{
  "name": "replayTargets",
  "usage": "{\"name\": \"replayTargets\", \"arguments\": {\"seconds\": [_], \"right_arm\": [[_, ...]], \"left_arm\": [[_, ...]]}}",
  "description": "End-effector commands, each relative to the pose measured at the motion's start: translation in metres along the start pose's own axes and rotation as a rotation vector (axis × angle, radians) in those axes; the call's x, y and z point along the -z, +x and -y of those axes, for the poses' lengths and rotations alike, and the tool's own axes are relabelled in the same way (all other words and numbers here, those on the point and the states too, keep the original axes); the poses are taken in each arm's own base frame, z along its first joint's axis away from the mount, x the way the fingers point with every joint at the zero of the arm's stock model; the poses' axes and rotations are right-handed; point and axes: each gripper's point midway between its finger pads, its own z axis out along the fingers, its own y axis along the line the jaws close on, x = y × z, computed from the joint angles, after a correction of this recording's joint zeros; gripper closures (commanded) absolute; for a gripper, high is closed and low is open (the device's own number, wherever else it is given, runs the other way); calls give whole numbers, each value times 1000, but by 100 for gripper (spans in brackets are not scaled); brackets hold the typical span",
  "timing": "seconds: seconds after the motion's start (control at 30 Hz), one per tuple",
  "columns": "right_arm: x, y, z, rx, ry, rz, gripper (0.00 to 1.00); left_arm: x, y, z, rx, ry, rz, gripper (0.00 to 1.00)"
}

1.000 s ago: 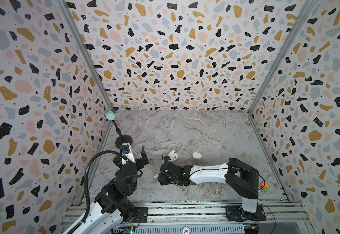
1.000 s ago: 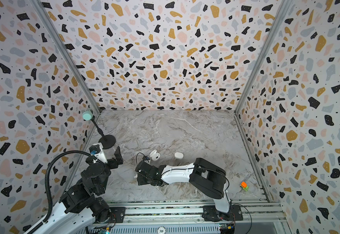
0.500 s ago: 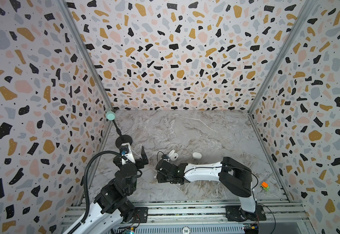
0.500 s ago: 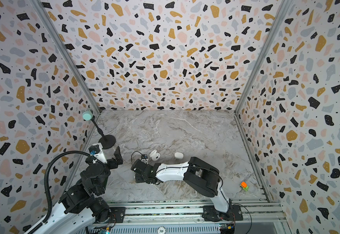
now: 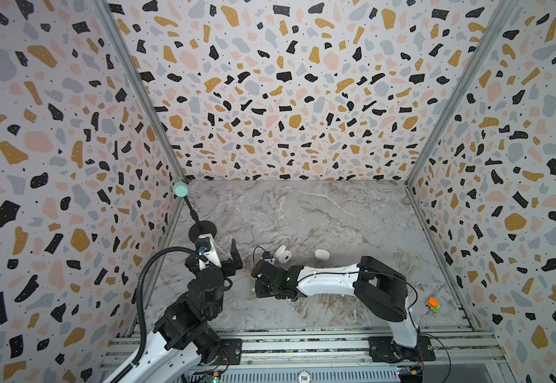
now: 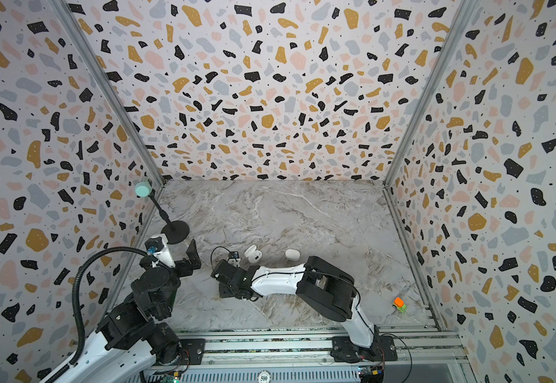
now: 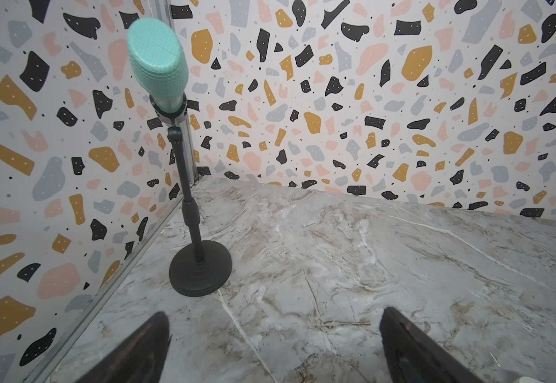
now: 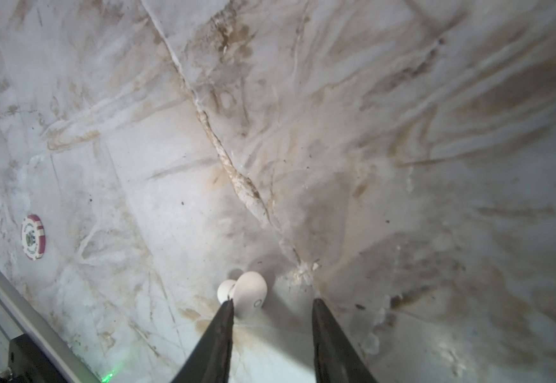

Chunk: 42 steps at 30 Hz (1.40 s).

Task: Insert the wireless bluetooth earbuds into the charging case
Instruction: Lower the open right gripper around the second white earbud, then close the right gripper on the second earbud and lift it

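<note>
In the right wrist view a tiny white earbud (image 8: 251,291) lies on the marble floor, touching the tip of one black finger (image 8: 225,318). My right gripper (image 8: 273,301) stands open around it, with the other finger well clear. In both top views the right arm reaches left, low over the floor, and its gripper points down. An open white charging case (image 5: 283,254) (image 6: 253,253) sits just behind the wrist. A closed white case (image 5: 322,254) (image 6: 292,254) lies to its right. My left gripper (image 7: 275,315) is wide open and empty over bare floor.
A teal-headed microphone (image 5: 180,189) on a black stand (image 7: 200,272) occupies the back left corner. A small orange and green toy (image 5: 433,304) lies at the front right. A red and white chip (image 8: 33,236) rests near the front metal rail (image 8: 21,308).
The right arm has swung its wrist a little to the left and slightly farther back, down by the floor. The left arm has not moved.
</note>
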Motion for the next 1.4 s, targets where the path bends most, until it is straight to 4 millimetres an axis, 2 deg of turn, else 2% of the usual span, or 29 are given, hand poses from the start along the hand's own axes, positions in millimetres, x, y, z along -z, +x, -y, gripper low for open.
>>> {"name": "replayTargets", "arguments": {"seconds": [0.0,0.97,1.37], "right_arm": [[0,-1,4,20,35,-2,61],[-16,5,0,27,17,-40,66],[1,-7,-6,-13,-21,4,66]], "left_arm": [[1,-9,1,25,8,22,0],[-1,-7,4,15,16,12,0],[0,-8,2,20,11,16,0]]}}
